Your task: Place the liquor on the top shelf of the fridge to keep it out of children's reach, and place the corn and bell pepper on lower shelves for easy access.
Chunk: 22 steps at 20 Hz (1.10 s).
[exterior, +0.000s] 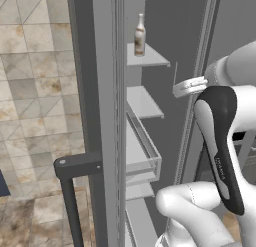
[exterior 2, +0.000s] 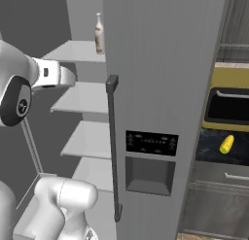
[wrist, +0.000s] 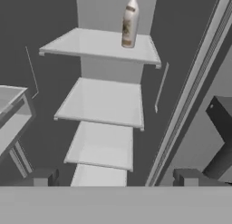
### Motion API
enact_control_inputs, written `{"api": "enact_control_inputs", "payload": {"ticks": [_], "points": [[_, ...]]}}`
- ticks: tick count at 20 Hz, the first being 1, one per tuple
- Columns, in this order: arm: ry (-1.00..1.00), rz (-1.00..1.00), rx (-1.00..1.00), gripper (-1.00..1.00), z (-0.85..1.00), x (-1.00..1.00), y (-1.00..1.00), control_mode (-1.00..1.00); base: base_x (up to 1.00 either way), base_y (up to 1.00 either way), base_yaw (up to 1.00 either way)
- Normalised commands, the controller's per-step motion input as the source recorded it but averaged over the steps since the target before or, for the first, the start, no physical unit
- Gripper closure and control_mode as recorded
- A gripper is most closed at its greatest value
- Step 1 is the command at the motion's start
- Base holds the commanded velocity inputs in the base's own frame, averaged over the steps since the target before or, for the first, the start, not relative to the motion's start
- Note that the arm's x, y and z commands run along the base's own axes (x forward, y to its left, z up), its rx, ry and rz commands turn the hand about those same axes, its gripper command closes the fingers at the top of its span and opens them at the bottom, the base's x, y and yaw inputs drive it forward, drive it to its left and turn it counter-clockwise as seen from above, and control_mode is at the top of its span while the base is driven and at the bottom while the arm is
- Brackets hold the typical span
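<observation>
The liquor (wrist: 129, 21) stands upright on the top shelf (wrist: 90, 44) of the fridge (exterior 2: 165, 64), near that shelf's back right; the bottle (exterior: 140, 36) also shows high up in the left base view. Below it lie the lower shelves (wrist: 102, 103), bare white panels. My gripper (wrist: 115, 180) is open, backed off from the shelves and about level with the bottle, with nothing between its fingertips (wrist: 41, 177). The corn (exterior 2: 226, 144) lies on the dark counter right of the fridge. The bell pepper is out of view.
The fridge's left door (exterior: 100, 91) stands open, carrying clear bins (exterior: 150, 156) and a dark handle (exterior: 75, 176). The right door is shut, with a black dispenser panel (exterior 2: 151, 143). A yellow toaster oven (exterior 2: 228, 103) sits behind the corn.
</observation>
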Motion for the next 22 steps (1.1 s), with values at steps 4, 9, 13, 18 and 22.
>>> {"api": "enact_control_inputs", "payload": {"ticks": [4, 9, 13, 18, 22], "points": [[0.01, -0.05, -0.01, -1.0, -0.15, -0.49, -0.23, -1.0, 0.0, 0.0, 0.0], [0.0, -0.02, -0.03, -1.0, -0.33, -0.44, -0.03, -1.0, 0.0, 0.0, 0.0], [0.0, 0.0, -0.01, -1.0, -0.26, -0.17, 0.0, 1.0, -0.04, 0.0, 0.0], [0.0, 0.0, 0.0, -1.0, 0.0, 0.0, 0.0, 1.0, -0.18, -0.31, -0.02], [0.0, 0.0, 0.0, -1.0, 0.0, 0.0, 0.0, 1.0, -0.25, -0.79, -0.13]]}}
